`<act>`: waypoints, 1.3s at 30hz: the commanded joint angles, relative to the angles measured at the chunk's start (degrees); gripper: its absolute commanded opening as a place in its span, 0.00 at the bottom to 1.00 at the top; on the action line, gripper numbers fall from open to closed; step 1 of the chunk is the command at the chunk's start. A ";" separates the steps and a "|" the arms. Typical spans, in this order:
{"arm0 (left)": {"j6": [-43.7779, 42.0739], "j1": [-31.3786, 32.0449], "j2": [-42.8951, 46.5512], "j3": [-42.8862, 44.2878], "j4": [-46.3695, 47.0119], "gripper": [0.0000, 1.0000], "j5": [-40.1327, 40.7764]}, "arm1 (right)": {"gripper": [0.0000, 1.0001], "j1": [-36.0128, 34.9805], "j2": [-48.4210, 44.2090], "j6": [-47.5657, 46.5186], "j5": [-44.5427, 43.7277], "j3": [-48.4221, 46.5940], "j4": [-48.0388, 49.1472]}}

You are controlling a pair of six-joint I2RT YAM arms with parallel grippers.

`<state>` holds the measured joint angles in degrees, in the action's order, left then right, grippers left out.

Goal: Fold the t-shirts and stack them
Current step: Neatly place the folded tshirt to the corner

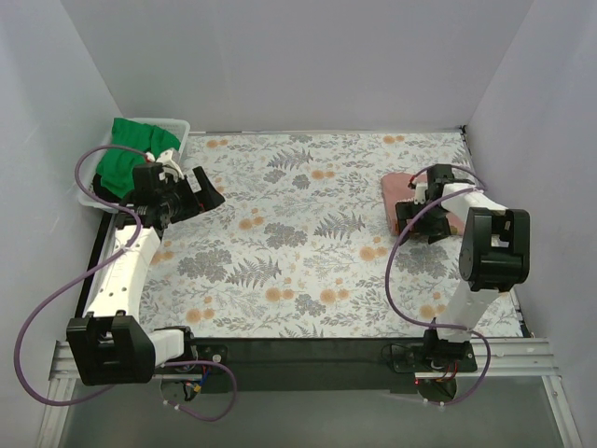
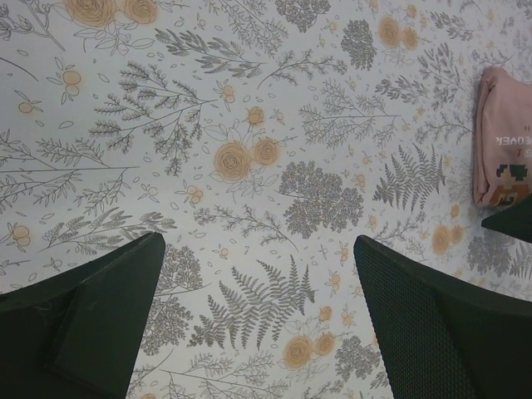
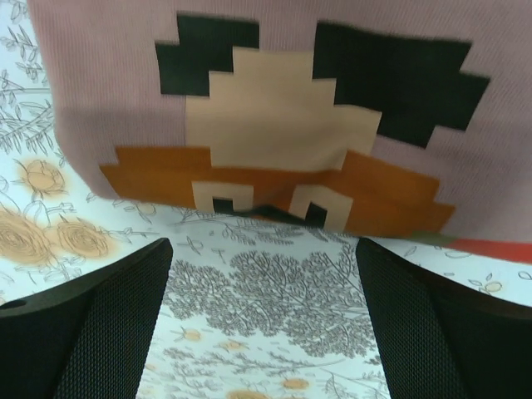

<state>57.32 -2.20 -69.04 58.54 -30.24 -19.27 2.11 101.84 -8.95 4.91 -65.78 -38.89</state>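
Left gripper (image 2: 258, 249): gapes wide, grips nothing. Shows only the floral cloth (image 2: 249, 125) between its two dark fingers (image 2: 91, 316). Points across the table in the top view, fingertips toward the middle of the cloth.

Behind those fingers, past the wrist end: the green t-shirt (image 1: 135, 157), bunched up and unfolded, sits in the white basket (image 1: 179, 126) and spills over its rim. Well apart from the fingertips.

Far ahead of the left fingers, off to the right-finger side: the pink t-shirt (image 2: 499, 133), folded into a compact block, lies flat on the floral cloth.

Right gripper (image 3: 263, 249): also spread open, clamps nothing. Between its mesh-faced fingers (image 3: 449, 332), only patterned cloth. Just beyond the fingertips: the near edge of the pink t-shirt, with a blocky print in black, cream and orange facing up. Cannot tell whether either fingertip touches the shirt's edge. None of the shirt lies between the fingers.
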 commanded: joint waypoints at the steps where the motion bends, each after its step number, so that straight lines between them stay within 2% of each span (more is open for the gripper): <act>1: -0.80 -0.61 1.01 -0.62 1.15 0.98 0.46 | 0.98 -0.96 4.40 6.82 -0.25 -1.36 5.40; 7: -1.95 -0.79 0.22 0.25 -0.08 0.98 1.34 | 0.98 -0.97 11.26 7.19 -3.06 -6.99 8.04; 19: -1.86 -0.97 -0.66 -0.45 0.80 0.98 0.63 | 0.98 2.02 23.65 5.88 -4.64 -25.61 8.66; 25: -1.95 -1.14 -0.66 -0.18 0.27 0.98 0.55 | 0.98 3.77 26.74 0.08 -4.64 -29.75 8.48; 39: -2.21 -1.23 -1.36 -0.19 0.36 0.98 -0.33 | 0.98 6.06 32.45 -3.62 -1.31 -38.45 8.57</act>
<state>56.07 -2.90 -70.08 58.00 -29.98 -18.87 7.88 130.08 -10.57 2.35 -103.39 -30.15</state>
